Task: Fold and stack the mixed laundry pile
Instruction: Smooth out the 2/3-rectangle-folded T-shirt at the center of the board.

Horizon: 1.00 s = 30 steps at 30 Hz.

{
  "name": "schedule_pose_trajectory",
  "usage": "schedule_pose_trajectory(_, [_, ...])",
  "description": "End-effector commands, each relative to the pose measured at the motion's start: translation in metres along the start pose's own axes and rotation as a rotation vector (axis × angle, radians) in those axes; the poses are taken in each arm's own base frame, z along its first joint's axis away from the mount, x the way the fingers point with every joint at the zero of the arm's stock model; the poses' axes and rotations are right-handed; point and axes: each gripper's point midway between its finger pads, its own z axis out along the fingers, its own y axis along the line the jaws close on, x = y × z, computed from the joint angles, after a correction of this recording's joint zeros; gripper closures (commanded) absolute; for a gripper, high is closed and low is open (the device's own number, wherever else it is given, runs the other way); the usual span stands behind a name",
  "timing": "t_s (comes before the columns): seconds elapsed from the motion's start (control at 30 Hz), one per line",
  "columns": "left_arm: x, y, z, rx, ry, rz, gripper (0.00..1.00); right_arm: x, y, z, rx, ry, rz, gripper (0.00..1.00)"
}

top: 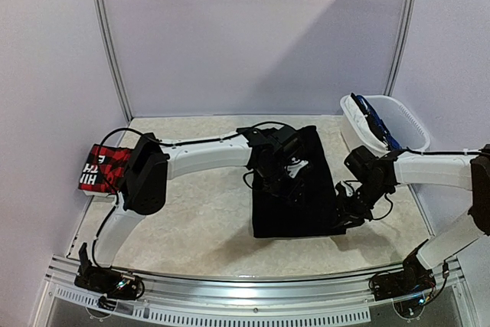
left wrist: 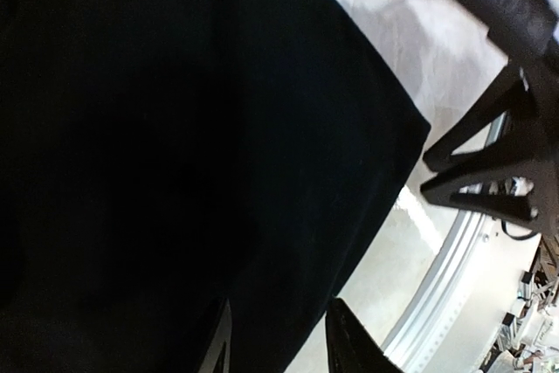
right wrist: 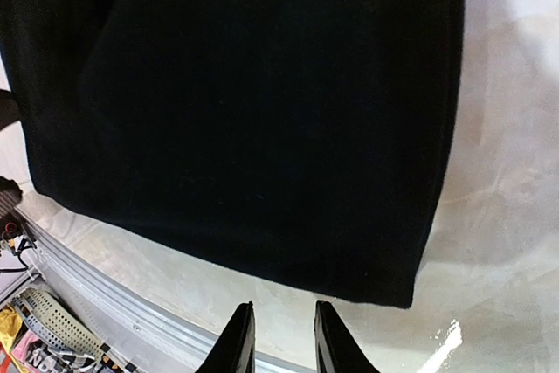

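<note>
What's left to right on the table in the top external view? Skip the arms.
red-black plaid garment at the left edge → black garment spread in the middle → white basket at the far right

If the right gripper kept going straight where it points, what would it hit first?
Probably the black garment, its hem just ahead of the right gripper; depth is unclear, so it might touch the table first.
</note>
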Motion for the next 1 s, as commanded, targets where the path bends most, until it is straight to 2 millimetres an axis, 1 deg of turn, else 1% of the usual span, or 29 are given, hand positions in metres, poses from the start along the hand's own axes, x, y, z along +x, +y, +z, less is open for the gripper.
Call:
schedule_pose_trajectory(0.0, [-0.008,0.009,0.012,-0.033,-0.006,0.014,0.64,0.003,-0.004,0.014,-0.007,0.031,-0.016,0.76])
schedule_pose_trajectory(0.13, [-0.018,0.026,0.021,-0.053,-0.028,-0.012,0.64,0.009,-0.013,0.022,0.012,0.056,-0.004,0.76])
schedule_pose_trajectory(0.27, [-0.028,0.047,0.025,-0.064,-0.056,-0.042,0.65,0.017,-0.020,0.026,0.027,0.074,0.015,0.76])
schedule_pose_trajectory(0.47, [-0.045,0.080,0.026,-0.070,-0.093,-0.094,0.65,0.032,-0.032,0.032,0.037,0.100,0.052,0.76])
schedule_pose_trajectory(0.6, [-0.054,0.100,0.023,-0.067,-0.116,-0.129,0.65,0.041,-0.039,0.034,0.043,0.109,0.078,0.76])
schedule_pose_trajectory(0.73, [-0.066,0.119,0.011,-0.063,-0.154,-0.167,0.65,0.046,-0.042,0.035,0.043,0.110,0.102,0.76])
schedule_pose_trajectory(0.8, [-0.072,0.126,0.002,-0.063,-0.174,-0.181,0.65,0.046,-0.042,0.034,0.041,0.104,0.110,0.76])
schedule_pose_trajectory(0.9, [-0.081,0.133,-0.021,-0.071,-0.210,-0.194,0.64,0.047,-0.041,0.031,0.042,0.103,0.115,0.76])
schedule_pose_trajectory(0.97, [-0.084,0.135,-0.042,-0.089,-0.233,-0.185,0.64,0.046,-0.039,0.025,0.043,0.092,0.110,0.76])
